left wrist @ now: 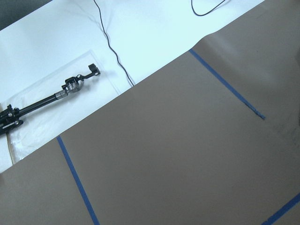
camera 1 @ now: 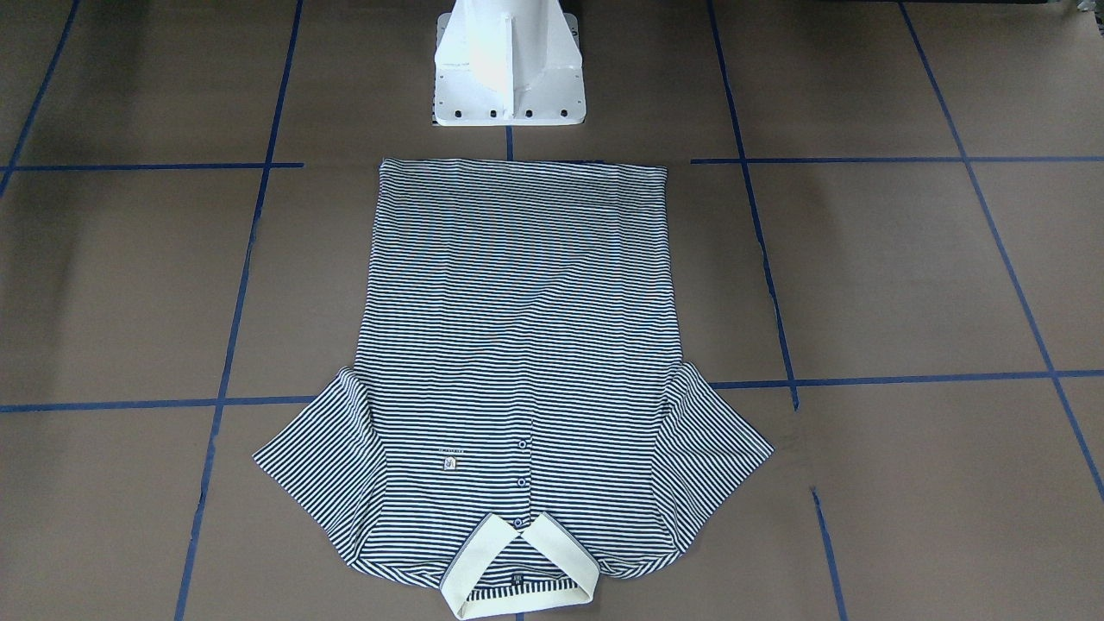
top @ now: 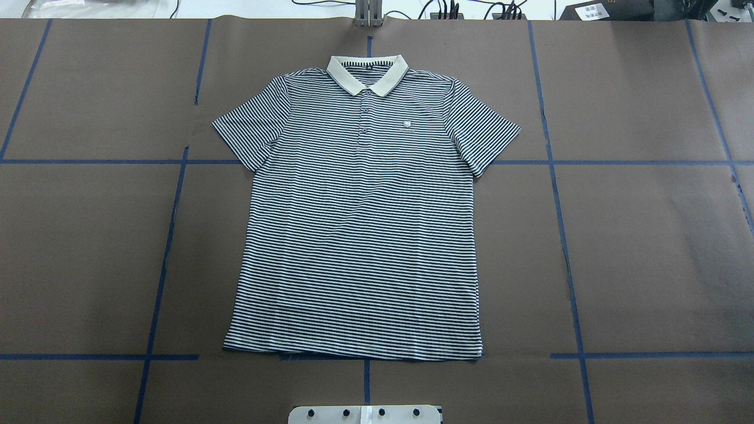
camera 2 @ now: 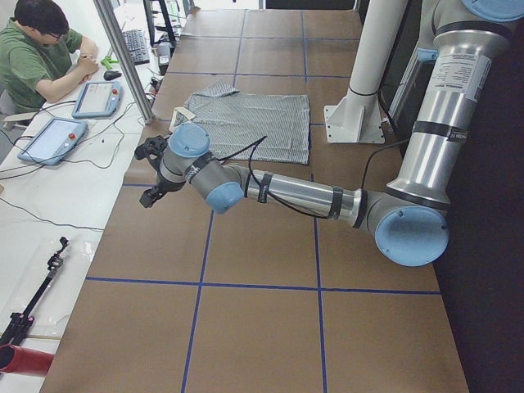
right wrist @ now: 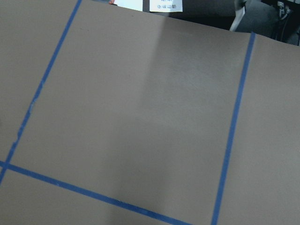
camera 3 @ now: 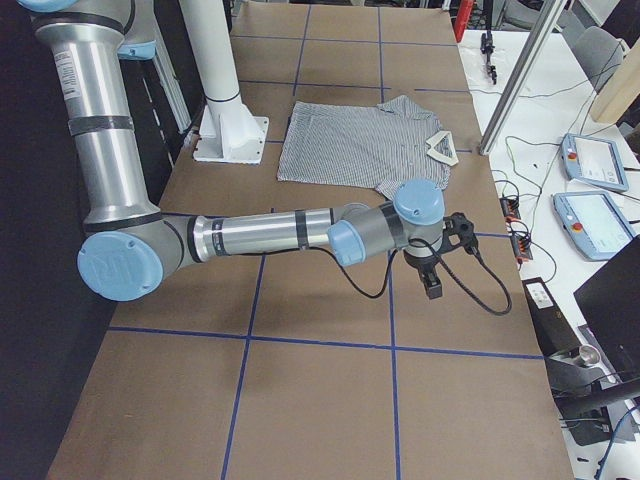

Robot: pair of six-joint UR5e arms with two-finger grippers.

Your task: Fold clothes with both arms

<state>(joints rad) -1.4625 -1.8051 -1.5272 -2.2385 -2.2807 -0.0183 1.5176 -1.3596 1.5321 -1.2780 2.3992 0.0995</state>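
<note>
The striped polo shirt (top: pixel 359 218) lies flat and face up in the middle of the brown table. Its cream collar (top: pixel 368 73) is on the far side from the robot, and its hem is near the base. It also shows in the front-facing view (camera 1: pixel 517 345). Neither arm reaches into the overhead or front-facing views. In the exterior left view my left gripper (camera 2: pixel 151 176) hangs high over bare table, away from the shirt (camera 2: pixel 246 123). In the exterior right view my right gripper (camera 3: pixel 437 262) hangs high too, away from the shirt (camera 3: pixel 360 150). Both are wide open.
The white pedestal (camera 1: pixel 509 65) stands just behind the hem. Blue tape lines (top: pixel 565 235) cross the table. An operator (camera 2: pixel 37 57) sits at a side table with tablets (camera 2: pixel 53 139). A black tool (left wrist: pixel 42 101) lies on the white side table. A metal post (camera 3: pixel 520 75) stands at the table's edge.
</note>
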